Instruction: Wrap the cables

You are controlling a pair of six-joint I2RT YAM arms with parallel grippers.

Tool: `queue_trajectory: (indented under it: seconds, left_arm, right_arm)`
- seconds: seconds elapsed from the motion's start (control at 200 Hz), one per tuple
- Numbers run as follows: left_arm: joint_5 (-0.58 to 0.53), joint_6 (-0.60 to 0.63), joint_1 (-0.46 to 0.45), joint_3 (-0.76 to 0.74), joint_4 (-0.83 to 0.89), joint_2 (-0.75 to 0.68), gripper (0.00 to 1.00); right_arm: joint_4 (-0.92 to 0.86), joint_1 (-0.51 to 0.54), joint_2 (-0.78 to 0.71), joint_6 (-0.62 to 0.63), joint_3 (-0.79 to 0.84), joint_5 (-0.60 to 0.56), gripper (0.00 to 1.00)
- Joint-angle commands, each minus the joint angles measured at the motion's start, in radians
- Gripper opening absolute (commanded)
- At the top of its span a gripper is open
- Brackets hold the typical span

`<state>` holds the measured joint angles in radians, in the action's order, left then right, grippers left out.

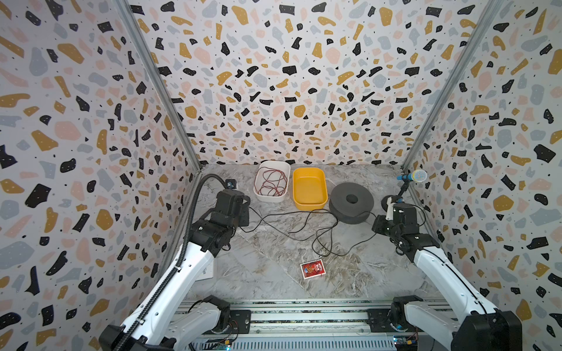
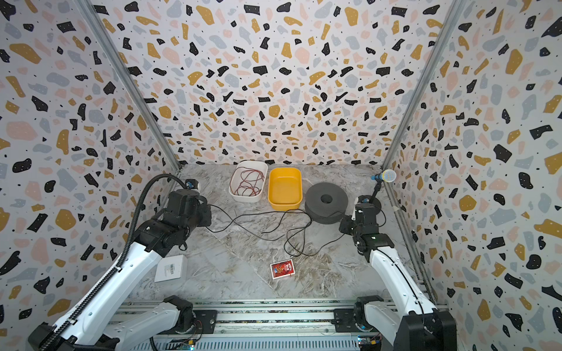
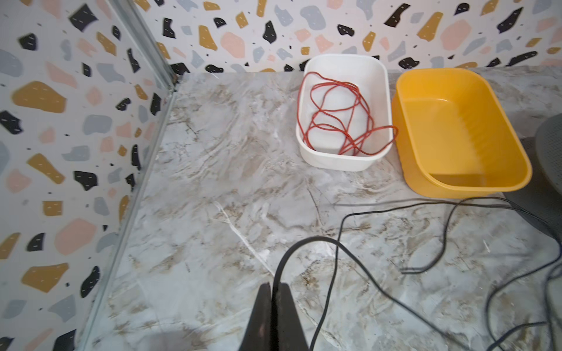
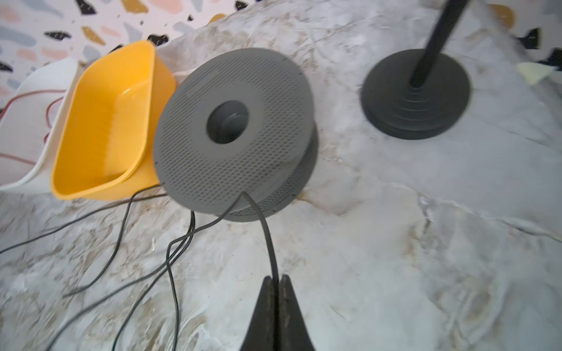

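Note:
The cables are one thin black cord (image 1: 315, 240) (image 2: 286, 240) lying in loose loops on the marble table in front of the tubs. My left gripper (image 3: 273, 285) (image 1: 243, 225) is shut on the cord (image 3: 304, 239) near the left wall. From those jaws the cord arcs away across the table. My right gripper (image 4: 276, 278) (image 1: 375, 226) is shut on another stretch of the cord (image 4: 267, 234). That stretch runs to the edge of the grey perforated spool (image 4: 267, 106) (image 1: 340, 203), bends there and comes back out.
A yellow tub (image 1: 325, 188) and a white tub (image 1: 273, 199) holding a red wire (image 3: 334, 127) stand at the back. A microphone (image 1: 415, 175) on a black stand (image 4: 415, 100) is at the right wall. A red packet (image 1: 312, 269) and a white box (image 2: 170, 269) lie nearer the front.

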<state>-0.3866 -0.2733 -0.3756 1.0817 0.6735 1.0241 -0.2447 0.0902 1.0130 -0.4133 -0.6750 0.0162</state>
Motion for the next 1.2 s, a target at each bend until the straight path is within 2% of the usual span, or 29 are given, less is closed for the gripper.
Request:
queue_trajectory:
  seconds: [0.0, 0.105, 0.135, 0.165, 0.225, 0.315, 0.375, 0.436, 0.521, 0.641, 0.746, 0.956, 1.192]
  left_arm:
    - [-0.084, 0.037, 0.004, 0.017, 0.036, -0.026, 0.00]
    - [-0.105, 0.046, 0.004, -0.005, 0.035, -0.038, 0.00]
    - [-0.093, 0.046, 0.004, -0.010, 0.032, -0.042, 0.00]
    - [-0.072, 0.043, 0.004, -0.020, 0.023, -0.049, 0.00]
    - [-0.014, 0.032, 0.004, -0.045, -0.008, -0.063, 0.00]
    - [0.073, 0.023, 0.004, -0.073, -0.042, -0.066, 0.00]
    - [0.090, 0.023, 0.004, -0.078, -0.045, -0.061, 0.00]
    - [0.106, 0.024, 0.003, -0.078, -0.045, -0.059, 0.00]
    - [0.147, 0.023, 0.004, -0.076, -0.055, -0.065, 0.00]
    - [0.227, 0.008, 0.004, -0.077, -0.068, -0.076, 0.00]
    - [0.288, 0.006, 0.004, -0.090, -0.077, -0.087, 0.02]
    - [0.327, 0.005, 0.004, -0.110, -0.060, -0.100, 0.03]
    - [0.365, 0.000, 0.004, -0.132, -0.066, -0.128, 0.03]
  right_arm:
    - [-0.017, -0.036, -0.015, -0.004, -0.006, 0.030, 0.00]
    - [-0.020, -0.037, 0.003, 0.000, -0.005, 0.029, 0.00]
    - [-0.014, -0.038, 0.005, 0.004, -0.003, 0.040, 0.06]
    - [-0.008, -0.037, 0.004, 0.005, -0.002, 0.055, 0.13]
    - [0.003, -0.035, 0.004, 0.010, 0.004, 0.084, 0.36]
    - [0.006, -0.013, 0.005, 0.024, -0.002, 0.114, 0.63]
    - [-0.010, 0.023, 0.003, 0.039, -0.017, 0.089, 0.84]
    - [-0.022, 0.085, -0.003, 0.053, -0.031, 0.033, 1.00]
    - [-0.024, 0.183, -0.003, 0.068, -0.050, -0.022, 0.99]
    - [0.030, 0.290, 0.030, 0.069, -0.051, 0.043, 1.00]
    - [0.069, 0.357, 0.103, 0.060, -0.060, 0.039, 0.96]
    - [0.075, 0.394, 0.314, 0.058, -0.131, -0.024, 0.83]
    - [0.138, 0.424, 0.499, -0.024, -0.169, -0.107, 0.70]
